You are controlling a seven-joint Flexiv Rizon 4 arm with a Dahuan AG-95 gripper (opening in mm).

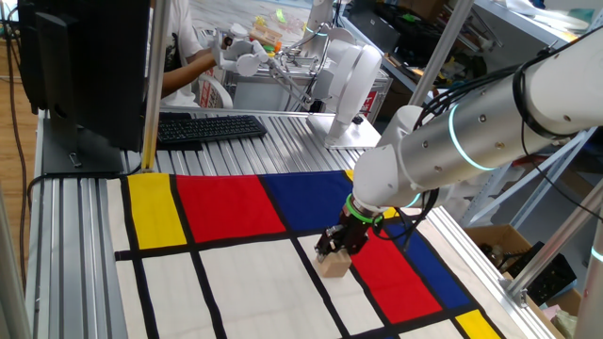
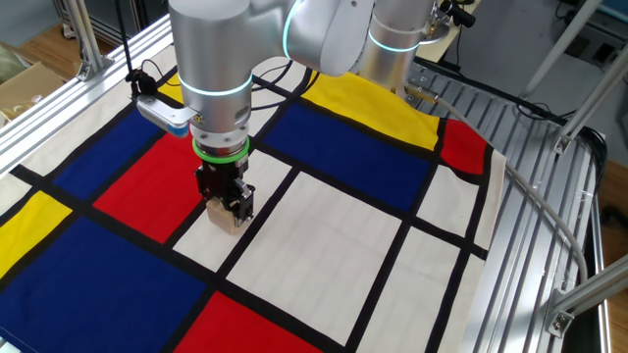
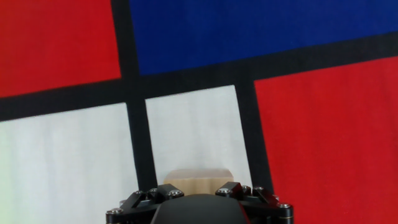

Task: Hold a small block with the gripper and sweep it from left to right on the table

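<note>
Field notes, from my remote seat. The gripper [image 1: 337,247] pointed straight down over the counter [image 1: 245,282], its green ring just above the black fingers [image 2: 238,200]. The fingers stood about halfway open and were closed on the small block [image 1: 334,265], one on each side of it. In one fixed view the tan cube showed below the fingertips, its bottom face at the cloth; I could not tell whether it pressed on the cloth or hung just off it.

The block sat over a narrow white rectangle of the cloth, beside a black dividing line. In that same fixed view a red rectangle [image 1: 391,268] lay just past that line on the right, and a blue one [image 1: 306,202] lay beyond the block toward the back of the counter. The hand view agreed: I saw the block's top edge [image 3: 198,177] peeking above the gripper body [image 3: 198,205], white cloth ahead of it, red to the right, blue further ahead across a black band.

In the other fixed view the block [image 2: 225,216] lay on white, close to a black line with red on the far side of it.

Behind the cloth, a black keyboard [image 1: 209,127] rested on the bare aluminium slats, near a dark monitor [image 1: 85,66]. A yellow rectangle [image 1: 154,209] occupied the cloth's far-left corner in that view.
</note>
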